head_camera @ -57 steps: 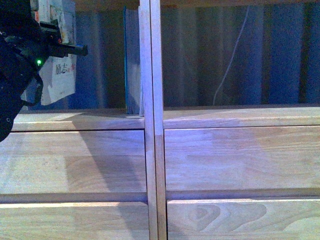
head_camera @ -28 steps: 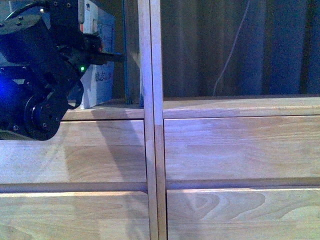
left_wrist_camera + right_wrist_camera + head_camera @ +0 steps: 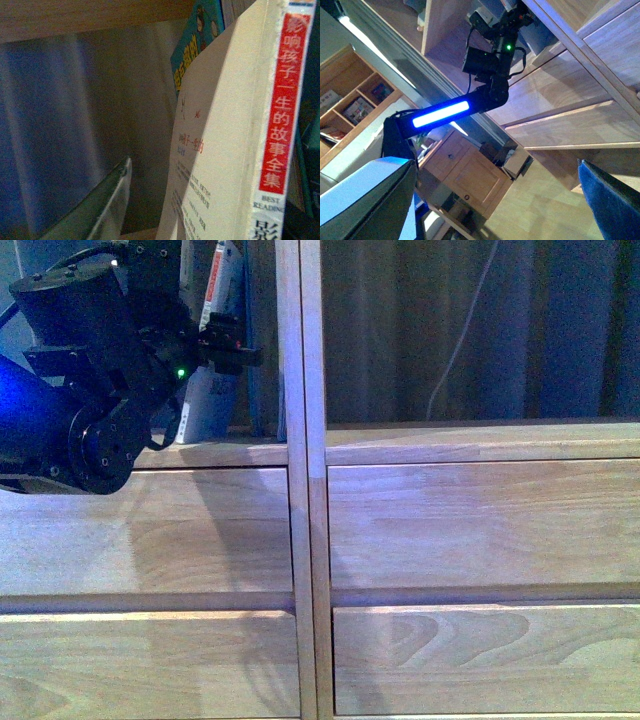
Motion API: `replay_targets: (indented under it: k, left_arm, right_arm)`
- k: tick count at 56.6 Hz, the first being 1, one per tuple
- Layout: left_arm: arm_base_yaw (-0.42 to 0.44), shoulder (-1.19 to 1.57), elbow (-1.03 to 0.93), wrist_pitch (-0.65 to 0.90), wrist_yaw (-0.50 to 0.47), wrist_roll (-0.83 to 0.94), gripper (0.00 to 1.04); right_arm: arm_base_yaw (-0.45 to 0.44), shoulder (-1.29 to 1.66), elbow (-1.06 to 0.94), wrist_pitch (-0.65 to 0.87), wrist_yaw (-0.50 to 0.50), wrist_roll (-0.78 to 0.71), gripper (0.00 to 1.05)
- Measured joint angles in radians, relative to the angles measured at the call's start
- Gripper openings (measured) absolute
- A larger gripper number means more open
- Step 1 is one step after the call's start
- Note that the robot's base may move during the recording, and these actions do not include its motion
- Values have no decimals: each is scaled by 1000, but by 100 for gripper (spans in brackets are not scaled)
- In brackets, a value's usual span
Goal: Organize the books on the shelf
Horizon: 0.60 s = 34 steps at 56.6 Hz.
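The white paperback (image 3: 213, 310) with a red block on its spine stands tilted in the left open compartment of the light wood shelf (image 3: 470, 530). It leans toward the thin teal-edged book (image 3: 251, 360), which stands upright against the central double upright (image 3: 303, 370). My left gripper (image 3: 232, 348) is open around the paperback. In the left wrist view the paperback's spine and cover (image 3: 225, 150) fill the space beside one finger (image 3: 95, 210), with the teal book (image 3: 197, 35) behind it. My right gripper (image 3: 495, 210) is open and empty, away from the shelf.
Plain drawer fronts (image 3: 480, 530) fill the shelf below the compartments. A white cable (image 3: 462, 340) hangs in the right compartment. The right wrist view shows my left arm (image 3: 485, 95) at the shelf, wooden floor, and a small wooden cabinet (image 3: 465, 175).
My left arm has moved right toward the central upright with the paperback. The paperback has turned from cover-on to spine-on and now leans close to the teal book.
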Motion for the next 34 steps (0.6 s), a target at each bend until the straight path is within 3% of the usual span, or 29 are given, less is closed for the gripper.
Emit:
replay_targets:
  k: [12, 27, 34]
  left_arm:
    - [18, -43, -31, -1, -1, -12, 99]
    - [32, -79, -65, 2, 4, -23, 97]
    - [34, -95, -93, 9, 16, -29, 97]
  right_arm:
    - [23, -76, 2, -135, 25, -106, 98]
    - [145, -275, 50, -628, 164, -622, 98]
    - [183, -304, 58, -724, 215, -809, 98]
